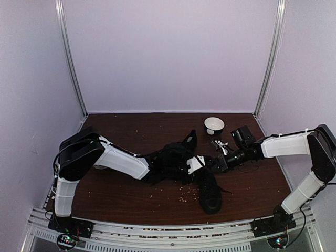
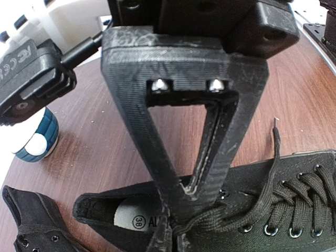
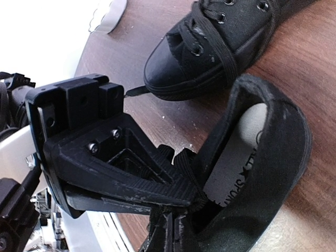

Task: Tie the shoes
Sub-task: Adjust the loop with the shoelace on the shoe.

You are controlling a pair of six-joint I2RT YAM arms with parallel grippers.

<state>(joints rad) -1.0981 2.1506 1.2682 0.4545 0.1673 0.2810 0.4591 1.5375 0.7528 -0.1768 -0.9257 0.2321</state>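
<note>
**Shoes lying mid-counter with both hands clenching at the collar**

The pair of black sneakers is lying on the brown counter, right where the two hands are sitting close together. The left hand is clenching fully. Its fingers are forming a narrow V whose tip is pressing down at the heel-side opening of the laced shoe. A black lace is running out from just beside that tip and across the eyelets to the right of the hand. Whether the lace is actually being pinched cannot be told. The second shoe is lying just behind and to the left of this hand.

The right hand is likewise clenching tight, its tip resting against an open collar, with lace bunching just behind the tip. Whether it is grasping any lace cannot be told either. A shoe toe is lying just ahead of this hand.

A white bowl is standing beyond the right hand, apart from it. Pale crumbs are dotting the counter beside the nearer shoe.
</note>
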